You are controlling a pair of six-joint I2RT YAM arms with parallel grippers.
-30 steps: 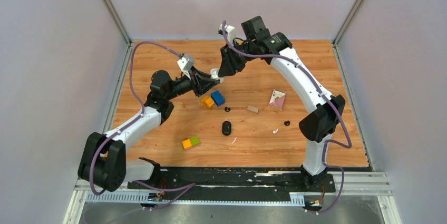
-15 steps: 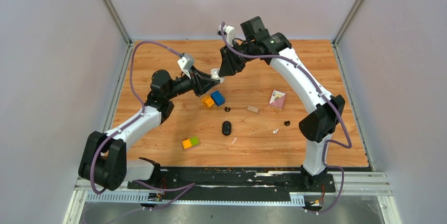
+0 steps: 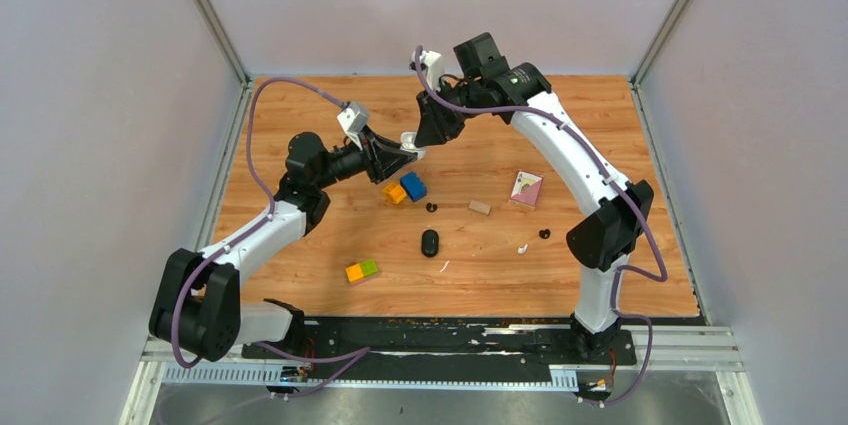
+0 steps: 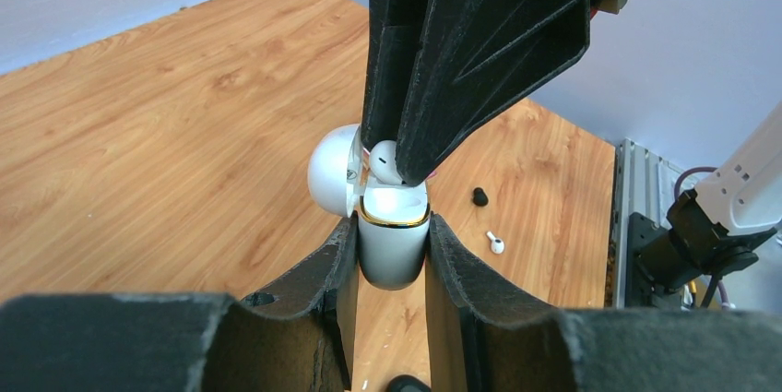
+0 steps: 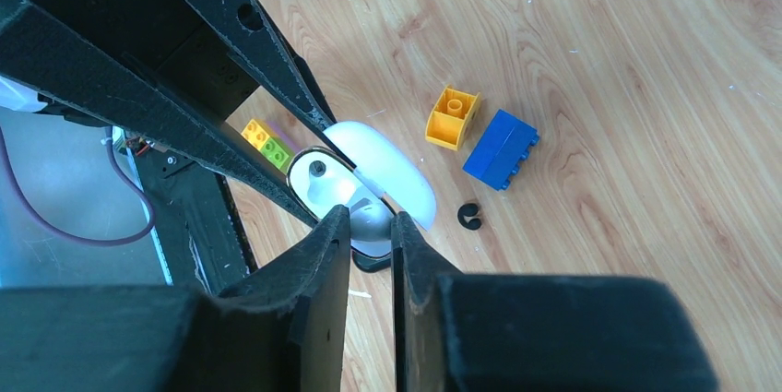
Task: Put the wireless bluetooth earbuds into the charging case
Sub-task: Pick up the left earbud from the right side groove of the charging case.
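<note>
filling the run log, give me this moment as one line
left gripper: shut on charging case, lid open, held aloft | right gripper: white earbud at case mouth | phase: inserting

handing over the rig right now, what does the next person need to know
Left end effector: shut on the white charging case, lid open, held off the table.
Right end effector: shut on a white earbud at the case's mouth, not yet seated.
On the table: second white earbud, two black earbuds.
Done: nothing seen seated. Left: seat this bud, then the rest.
</note>
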